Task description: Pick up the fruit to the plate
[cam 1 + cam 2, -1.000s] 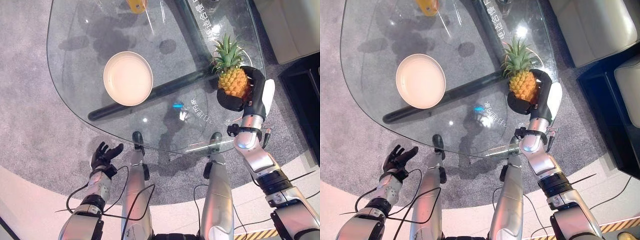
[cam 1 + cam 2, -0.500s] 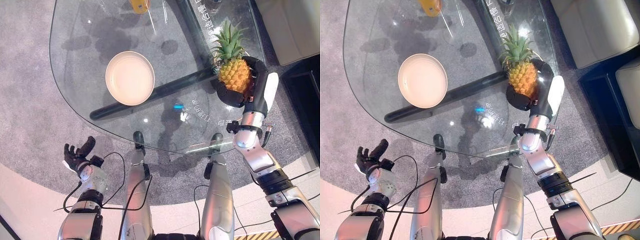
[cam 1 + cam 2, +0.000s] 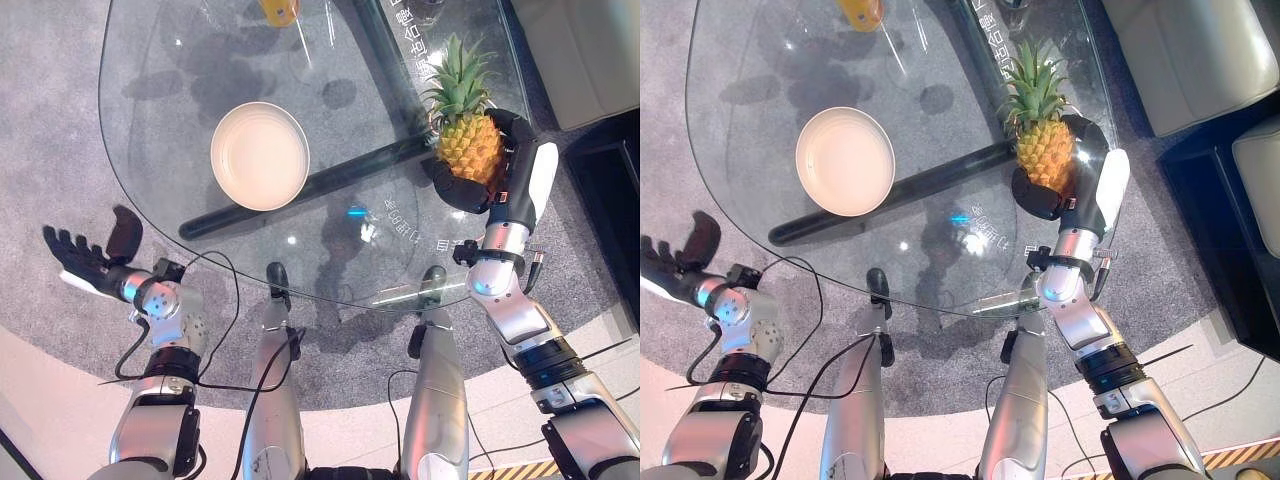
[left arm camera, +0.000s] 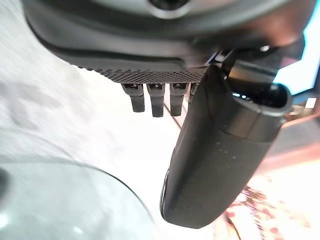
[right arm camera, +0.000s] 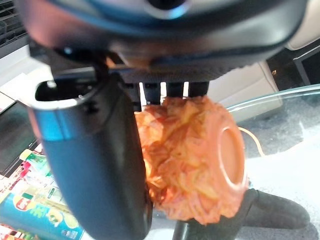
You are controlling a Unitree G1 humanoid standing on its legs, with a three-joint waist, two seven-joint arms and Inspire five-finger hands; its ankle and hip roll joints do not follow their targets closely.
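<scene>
Right hand (image 3: 500, 185) has its fingers clenched around the pineapple (image 3: 468, 150), holding it over the glass bench (image 3: 160, 130) well right of the plate (image 3: 259, 155). Left hand (image 3: 95, 255) hangs off the bench's left edge, fingers spread and released.

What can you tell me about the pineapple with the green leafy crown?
The orange-yellow pineapple has a bumpy, scaled skin and a spiky green crown pointing toward the table's far side. The robot's right hand curls around its body over the right side of the glass table. The right wrist view shows its flat, round base.
</scene>
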